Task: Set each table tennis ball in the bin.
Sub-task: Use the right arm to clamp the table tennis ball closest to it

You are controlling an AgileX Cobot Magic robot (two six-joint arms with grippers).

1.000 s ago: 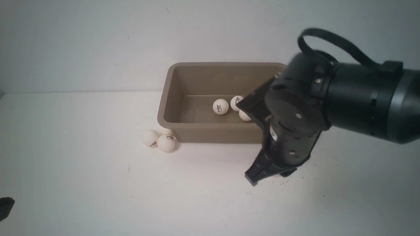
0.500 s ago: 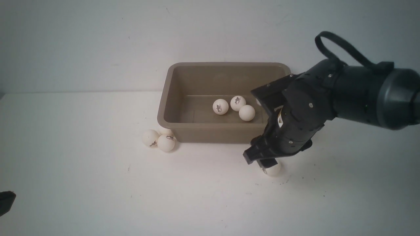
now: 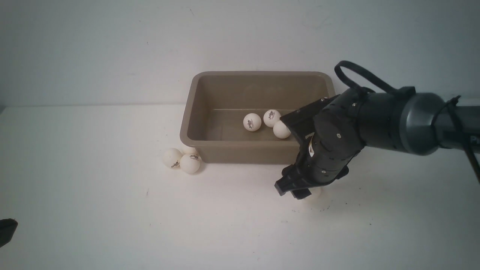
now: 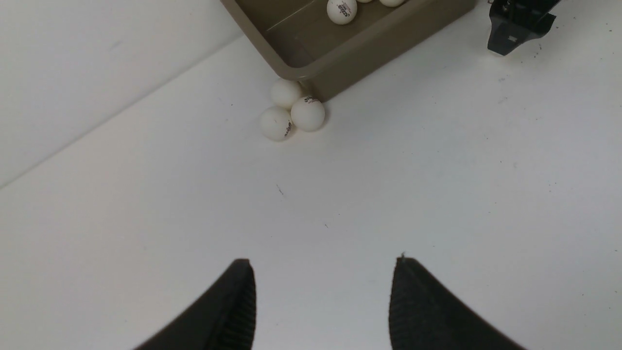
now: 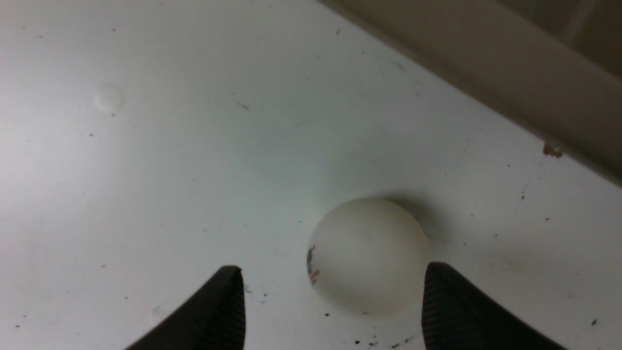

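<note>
The taupe bin (image 3: 243, 154) stands at the back middle of the table with three table tennis balls (image 3: 252, 122) inside. Three more balls (image 3: 190, 163) huddle on the table against its front left corner, also in the left wrist view (image 4: 307, 113). One ball (image 3: 315, 194) lies on the table before the bin's right end. My right gripper (image 3: 296, 190) is down over it. In the right wrist view that ball (image 5: 369, 255) rests between the open fingers, close to one of them, with the gripper (image 5: 333, 270) apart from it. My left gripper (image 4: 323, 262) hovers open and empty over bare table.
The bin's outer wall (image 5: 486, 63) runs close behind the right gripper. A pale wall rises behind the bin. Only a dark tip of the left gripper (image 3: 6, 230) shows at the front view's lower left edge.
My right gripper opened and came down lower over the ball in front of the bin, now covering most of it. The left gripper and the other balls have not moved.
</note>
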